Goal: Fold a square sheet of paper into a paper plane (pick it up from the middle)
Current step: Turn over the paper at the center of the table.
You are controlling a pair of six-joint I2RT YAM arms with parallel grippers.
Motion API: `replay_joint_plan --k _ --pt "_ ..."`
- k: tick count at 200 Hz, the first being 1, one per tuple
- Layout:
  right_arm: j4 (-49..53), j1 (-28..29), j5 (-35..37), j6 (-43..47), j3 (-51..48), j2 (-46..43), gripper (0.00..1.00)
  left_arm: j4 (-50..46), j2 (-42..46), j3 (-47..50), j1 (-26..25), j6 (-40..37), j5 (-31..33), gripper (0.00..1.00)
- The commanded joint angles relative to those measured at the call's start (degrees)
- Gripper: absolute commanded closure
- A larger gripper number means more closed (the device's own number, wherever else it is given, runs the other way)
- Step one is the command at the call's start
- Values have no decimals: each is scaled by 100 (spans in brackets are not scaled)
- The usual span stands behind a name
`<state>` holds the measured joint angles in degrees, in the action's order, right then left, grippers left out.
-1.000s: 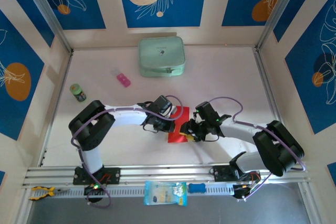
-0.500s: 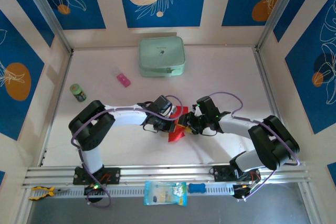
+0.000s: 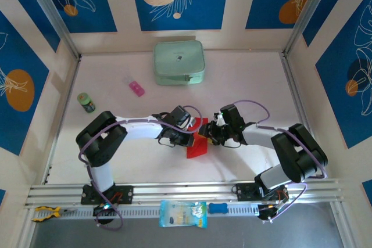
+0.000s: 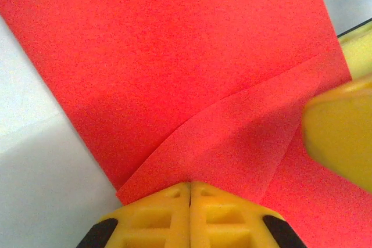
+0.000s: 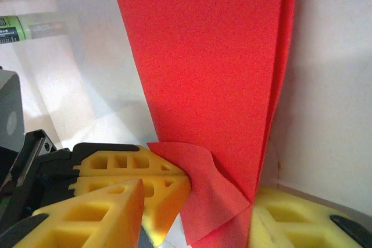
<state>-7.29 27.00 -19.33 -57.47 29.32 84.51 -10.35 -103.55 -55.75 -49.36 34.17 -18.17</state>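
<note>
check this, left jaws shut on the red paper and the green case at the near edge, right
No: the green case sits at the far edge, as the top external view shows. The left jaws are shut on the red paper.

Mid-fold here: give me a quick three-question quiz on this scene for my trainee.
1. True or false: the left tool is shut on the red paper.
2. Which lies farthest from the arm bases? A. pale green case B. pink block C. small green container
3. Fill in: the right tool, with the paper between its fingers, is ___.
Key: 1 true; 2 A; 3 open.
</note>
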Motion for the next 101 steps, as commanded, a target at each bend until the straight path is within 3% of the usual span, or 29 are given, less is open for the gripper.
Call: replay_joint_plan --k 1,101 --pt "-164 -72 -162 142 -5 100 59 -265 45 125 15 54 93 93" --pt "-214 -240 -304 477 -37 133 90 -125 457 161 15 226 164 82"
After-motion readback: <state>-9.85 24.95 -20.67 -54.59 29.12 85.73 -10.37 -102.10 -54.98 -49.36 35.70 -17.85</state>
